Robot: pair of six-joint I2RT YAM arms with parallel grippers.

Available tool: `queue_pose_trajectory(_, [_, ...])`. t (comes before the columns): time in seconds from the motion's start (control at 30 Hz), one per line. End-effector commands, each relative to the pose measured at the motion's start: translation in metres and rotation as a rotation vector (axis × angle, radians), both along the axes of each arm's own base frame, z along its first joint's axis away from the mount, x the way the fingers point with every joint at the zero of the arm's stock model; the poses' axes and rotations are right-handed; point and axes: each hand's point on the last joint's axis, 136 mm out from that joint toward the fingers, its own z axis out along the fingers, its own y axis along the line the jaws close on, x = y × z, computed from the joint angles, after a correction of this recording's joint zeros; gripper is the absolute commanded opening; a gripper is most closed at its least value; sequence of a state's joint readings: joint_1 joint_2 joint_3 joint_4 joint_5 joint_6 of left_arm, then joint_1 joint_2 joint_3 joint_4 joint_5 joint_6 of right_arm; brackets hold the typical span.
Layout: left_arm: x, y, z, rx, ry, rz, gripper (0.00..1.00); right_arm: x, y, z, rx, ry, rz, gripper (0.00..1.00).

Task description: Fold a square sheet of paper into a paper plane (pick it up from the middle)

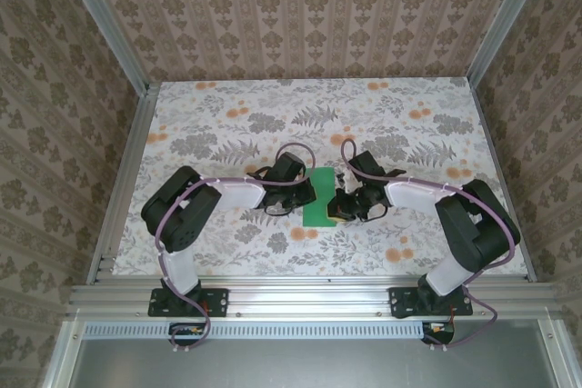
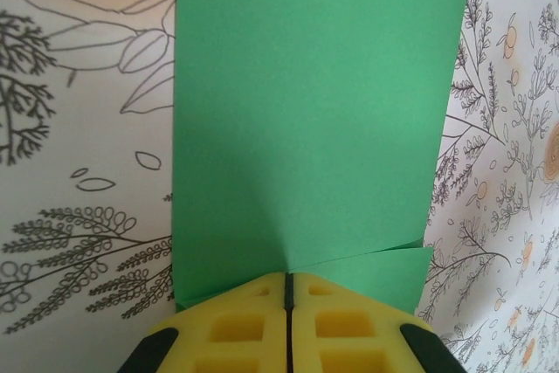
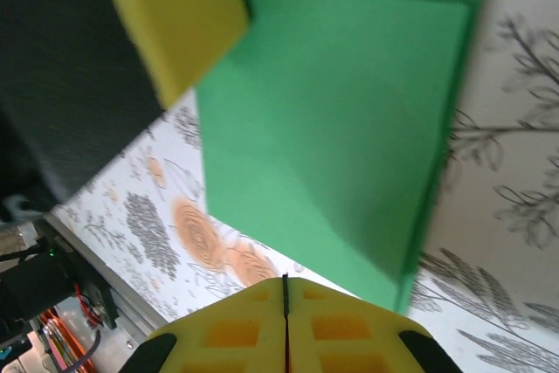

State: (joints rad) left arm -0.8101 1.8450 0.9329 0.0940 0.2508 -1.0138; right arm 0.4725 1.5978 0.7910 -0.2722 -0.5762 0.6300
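The square sheet of paper (image 1: 320, 197) is bright green and lies folded into a narrow upright strip at the middle of the table, between my two grippers. My left gripper (image 1: 306, 194) is at its left edge. In the left wrist view the paper (image 2: 314, 111) shows two layers, and a crease runs out from the tips of my left gripper (image 2: 286, 275), which is shut on its near edge. My right gripper (image 1: 339, 205) is at the paper's right side. Seen from the right wrist, my right gripper (image 3: 286, 279) is shut with nothing in it, just short of the paper (image 3: 349, 128). A yellow left pad (image 3: 179, 19) shows at the top left of that view.
The table (image 1: 227, 134) carries a floral cloth. Aluminium rails (image 1: 118, 188) frame its left, right and near edges, and patterned walls stand behind. Both arms reach inward from the near corners, elbows out. Bare cloth lies behind the grippers and to both sides.
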Motion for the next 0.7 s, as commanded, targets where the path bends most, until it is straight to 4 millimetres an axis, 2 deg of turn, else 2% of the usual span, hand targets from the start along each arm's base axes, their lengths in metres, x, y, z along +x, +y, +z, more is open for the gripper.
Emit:
queue_pose_trajectory(0.0, [-0.007,0.007,-0.018,0.046,0.048,0.008,0.08,0.007,0.011,0.003,0.008,0.015,-0.001,0.08])
queue_pose_trajectory(0.13, [-0.008,0.009,-0.018,0.051,0.048,0.010,0.08,0.011,0.019,-0.012,-0.009,0.041,0.011,0.09])
queue_pose_trajectory(0.23, [-0.007,0.009,-0.018,0.057,0.048,0.010,0.08,0.008,0.013,-0.028,-0.057,0.072,0.008,0.09])
queue_pose_trajectory(0.4, [-0.008,0.015,-0.020,0.077,0.048,0.015,0.07,-0.015,-0.001,-0.044,-0.091,0.116,0.024,0.11])
queue_pose_trajectory(0.5, [-0.008,0.018,-0.022,0.083,0.052,0.020,0.07,-0.030,-0.006,-0.047,-0.076,0.137,0.032,0.13])
queue_pose_trajectory(0.67, [-0.007,0.020,-0.024,0.089,0.055,0.024,0.07,-0.045,-0.015,-0.048,-0.043,0.156,0.004,0.14])
